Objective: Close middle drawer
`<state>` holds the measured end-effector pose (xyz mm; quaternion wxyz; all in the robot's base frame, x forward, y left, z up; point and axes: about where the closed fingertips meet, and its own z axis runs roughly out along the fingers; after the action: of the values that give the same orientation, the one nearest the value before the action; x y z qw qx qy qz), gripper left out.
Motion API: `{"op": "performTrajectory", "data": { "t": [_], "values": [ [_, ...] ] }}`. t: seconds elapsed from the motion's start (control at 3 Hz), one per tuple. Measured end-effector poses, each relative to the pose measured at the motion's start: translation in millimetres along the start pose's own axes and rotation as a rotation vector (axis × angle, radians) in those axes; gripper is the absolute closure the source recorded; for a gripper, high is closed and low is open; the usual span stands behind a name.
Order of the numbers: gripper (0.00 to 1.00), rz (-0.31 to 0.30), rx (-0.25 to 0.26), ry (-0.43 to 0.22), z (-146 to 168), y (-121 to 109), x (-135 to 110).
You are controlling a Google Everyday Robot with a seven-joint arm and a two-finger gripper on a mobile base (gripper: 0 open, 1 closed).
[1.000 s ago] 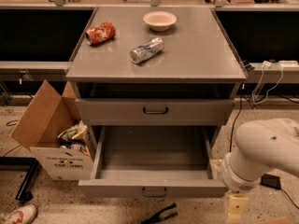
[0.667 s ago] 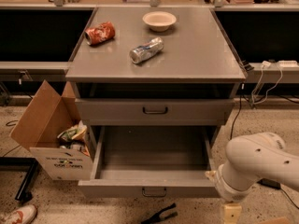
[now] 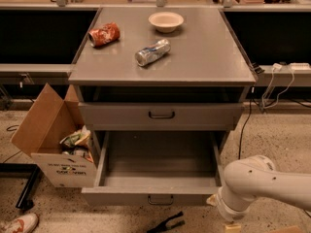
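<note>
The middle drawer [image 3: 155, 196] is pulled far out of the grey cabinet. Its inside is bare, and its flat front with the small dark loop handle [image 3: 160, 199] faces me low in the view. Above it, the top drawer [image 3: 161, 114] sits nearly pushed in. The lowest drawer is hidden beneath the open one. My white arm [image 3: 260, 183] comes in from the lower right. My gripper [image 3: 232, 226] hangs at the bottom edge, at the open drawer's front right corner and slightly in front of it.
On the cabinet top [image 3: 214, 57] lie a red crushed can [image 3: 104, 34], a silver can [image 3: 152, 52] and a white bowl [image 3: 166, 21]. An open cardboard box of rubbish [image 3: 53, 135] stands to the left. A black tool [image 3: 165, 223] and a shoe [image 3: 19, 223] lie on the floor. Cables [image 3: 272, 86] hang at right.
My arm and gripper have moved down and a little left, toward the open drawer's front right corner. The drawer itself has not moved.
</note>
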<state>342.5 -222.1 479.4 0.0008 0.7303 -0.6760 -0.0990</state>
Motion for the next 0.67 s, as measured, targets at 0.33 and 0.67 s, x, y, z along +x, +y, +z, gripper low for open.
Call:
{"op": "performTrajectory", "data": {
  "t": [0.33,0.67],
  "values": [
    [0.42,-0.005,0.002,-0.013,35.5,-17.1,2.0],
    [0.65,0.04,0.062,-0.032,61.2,-47.8,3.6]
  ]
}}
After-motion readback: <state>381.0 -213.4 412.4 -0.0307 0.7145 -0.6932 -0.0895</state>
